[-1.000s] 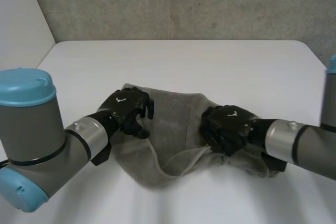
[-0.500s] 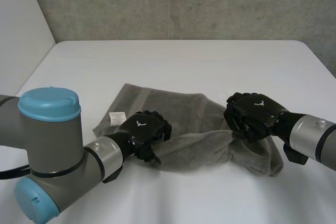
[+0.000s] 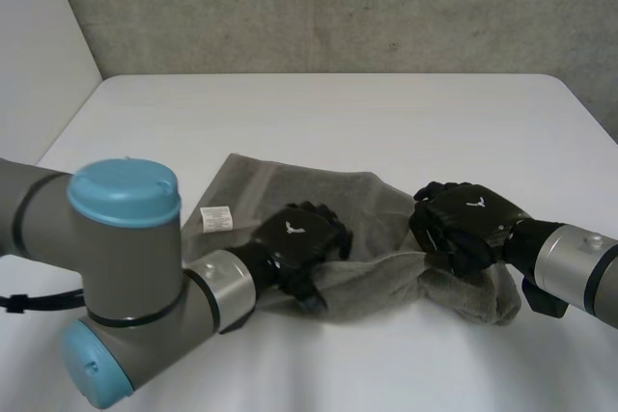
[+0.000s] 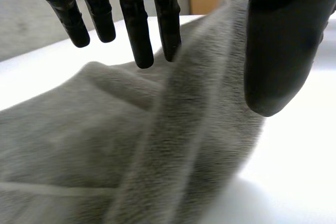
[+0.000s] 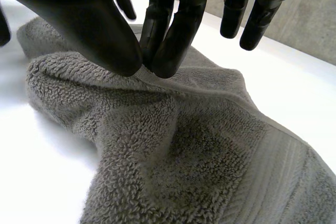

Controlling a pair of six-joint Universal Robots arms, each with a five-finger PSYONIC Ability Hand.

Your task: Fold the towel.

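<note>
The grey towel (image 3: 367,202) lies bunched on the white table (image 3: 386,113), its near edge rolled into a long ridge. My left hand (image 3: 295,242) rests on that ridge near the towel's middle. In the left wrist view its fingers (image 4: 134,30) hang straight and its thumb (image 4: 281,51) stands apart, with the towel's fold (image 4: 178,140) running loose between them. My right hand (image 3: 469,219) is at the towel's right end. In the right wrist view its thumb (image 5: 89,19) and fingers (image 5: 169,30) pinch a thin edge of the towel (image 5: 184,150).
A white label (image 3: 214,216) sits on the towel's left corner. The left arm's blue-capped joint (image 3: 124,195) stands near the front left. A grey wall (image 3: 319,7) runs behind the table's far edge.
My left hand has slid right along the towel's near edge toward the right hand and spread its fingers. The towel's front has gathered into a ridge. The right hand kept its pinch.
</note>
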